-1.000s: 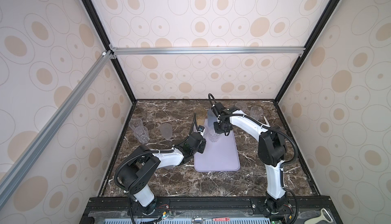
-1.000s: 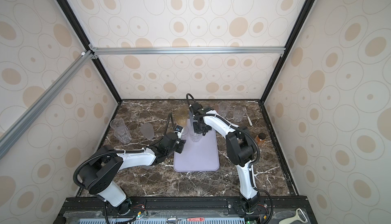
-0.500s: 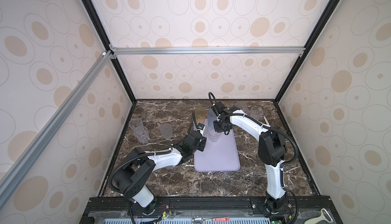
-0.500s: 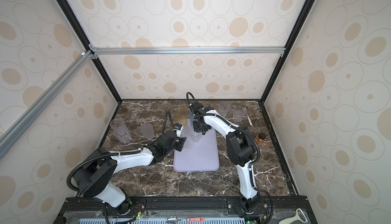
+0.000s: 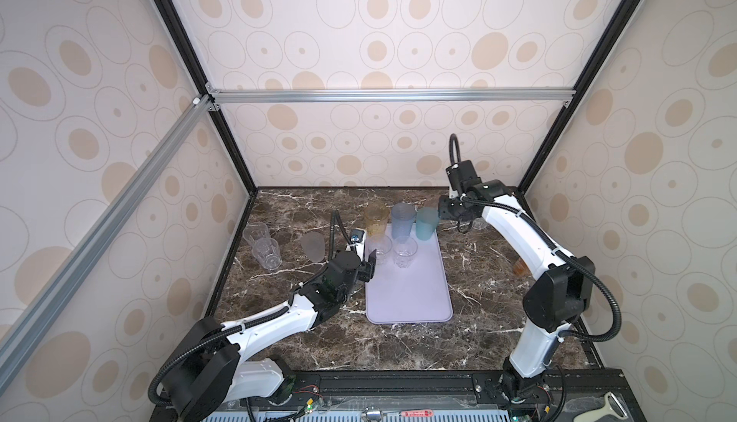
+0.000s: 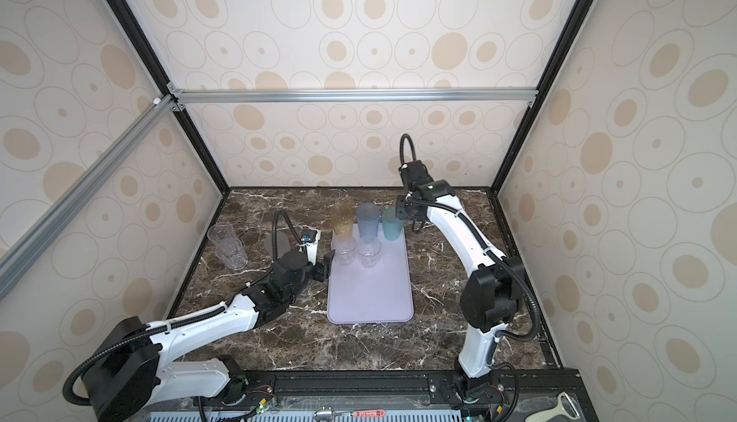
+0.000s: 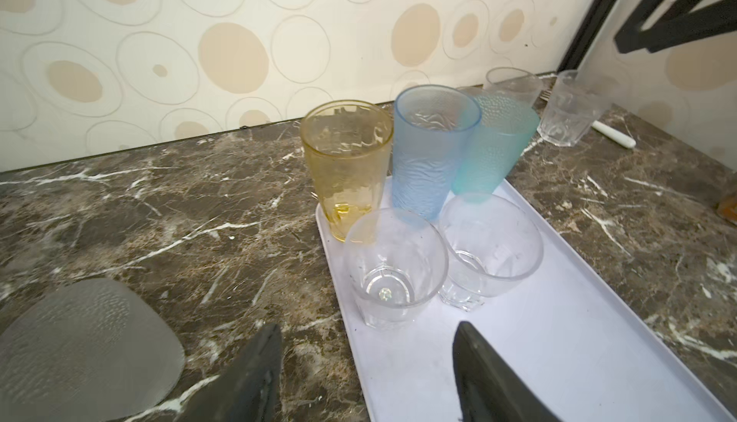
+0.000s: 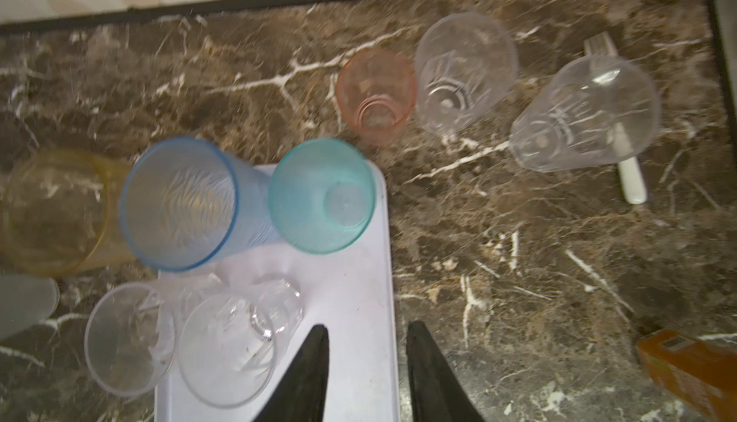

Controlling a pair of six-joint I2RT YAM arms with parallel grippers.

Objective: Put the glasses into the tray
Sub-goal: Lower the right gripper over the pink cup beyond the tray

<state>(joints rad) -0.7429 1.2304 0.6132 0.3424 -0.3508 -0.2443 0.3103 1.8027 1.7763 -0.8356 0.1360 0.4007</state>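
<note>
Letting go on both sides. My left gripper (image 7: 363,332) now has its jaws spread wide with nothing between them; the short clear glass (image 7: 393,264) just ahead of it stands free on the flat pale lavender tray (image 5: 410,296), at the tray's 10 o'clock edge. My right gripper (image 8: 367,326), a second ago down over the tray's 12 o'clock end, has pulled off toward 2 o'clock; jaws partly parted, empty. The teal dimpled plastic tumbler (image 5: 426,222) stands at the tray's 1 o'clock corner; in the left wrist view it seems to lean, though that may be the lens.

Tally on the tray: tall amber tumbler (image 5: 375,218) at 11 o'clock, tall grey-blue tumbler (image 5: 402,220) at 12, teal, and a second short clear glass (image 5: 404,250) beside the first. Five in.

Still on the marble tabletop (image 5: 478,320): frosted grey cup (image 5: 313,246) and two clear ribbed glasses (image 5: 268,252) at the tray's 9 o'clock; small pink glass (image 8: 375,95) and two clear tumblers (image 8: 464,69) out at 1 o'clock. Judgement: both hands free, so each can take its nearest stray next, frosted cup for the left, pink for the right.
</note>
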